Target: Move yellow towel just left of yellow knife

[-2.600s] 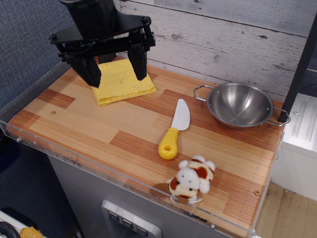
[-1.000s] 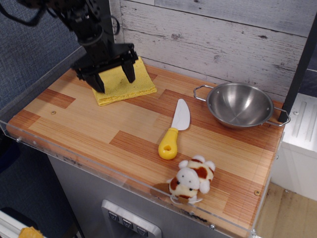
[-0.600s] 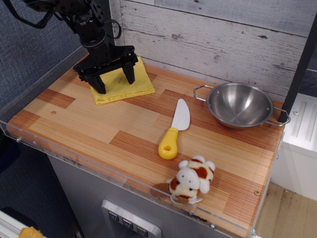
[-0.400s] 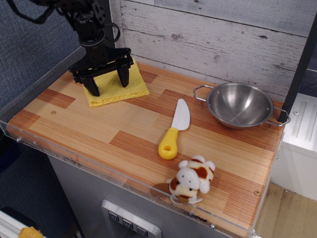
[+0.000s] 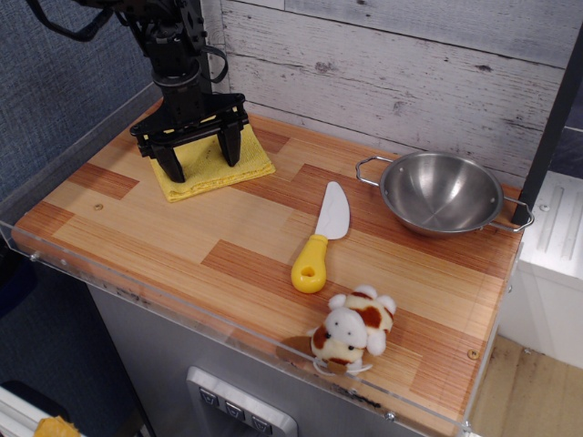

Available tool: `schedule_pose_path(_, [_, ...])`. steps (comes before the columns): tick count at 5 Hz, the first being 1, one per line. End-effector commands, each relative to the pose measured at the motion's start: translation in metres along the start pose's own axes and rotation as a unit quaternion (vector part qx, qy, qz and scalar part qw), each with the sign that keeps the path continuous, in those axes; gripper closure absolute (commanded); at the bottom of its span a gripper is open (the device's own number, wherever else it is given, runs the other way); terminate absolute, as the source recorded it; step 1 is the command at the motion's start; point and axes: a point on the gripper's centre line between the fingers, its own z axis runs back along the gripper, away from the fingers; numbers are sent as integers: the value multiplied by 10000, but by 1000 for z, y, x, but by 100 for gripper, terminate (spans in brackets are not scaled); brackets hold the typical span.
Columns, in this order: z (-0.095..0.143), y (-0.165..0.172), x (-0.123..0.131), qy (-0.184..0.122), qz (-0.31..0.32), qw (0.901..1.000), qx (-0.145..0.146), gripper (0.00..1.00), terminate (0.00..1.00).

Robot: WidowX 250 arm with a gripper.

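The yellow towel (image 5: pixel 251 161) lies folded at the back left of the wooden table top. My gripper (image 5: pixel 201 165) stands over it, open, with its two black fingers (image 5: pixel 169 162) pointing down and pressing on or just above the cloth, one near each side. The yellow knife (image 5: pixel 320 239) lies in the middle of the table, well to the right of the towel, with its whitish blade pointing to the back and its yellow handle towards the front. It lies free, with nothing touching it.
A steel bowl (image 5: pixel 441 193) with two handles stands at the back right. A small brown and white plush toy (image 5: pixel 353 330) sits near the front edge. A clear plastic rim (image 5: pixel 137 293) runs along the table's front and left sides. A wooden plank wall stands behind.
My gripper has come down from high above onto the towel, staying open. The towel has shifted a little to the left under the fingers. The knife, bowl and toy have not moved.
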Motion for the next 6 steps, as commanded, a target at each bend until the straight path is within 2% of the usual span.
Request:
schedule_pose_path(1, [5,-9,-5,8,-92,9999,-70,0,0])
schedule_pose_path(3, [15,-15,-35,79,-459,9989,33,0,0])
schedule_pose_path(4, [12,-16,-57,189,-603,9979,162,0,0])
schedule_pose_path(6, [8,-13,-101,426,-799,9957,219,0,0])
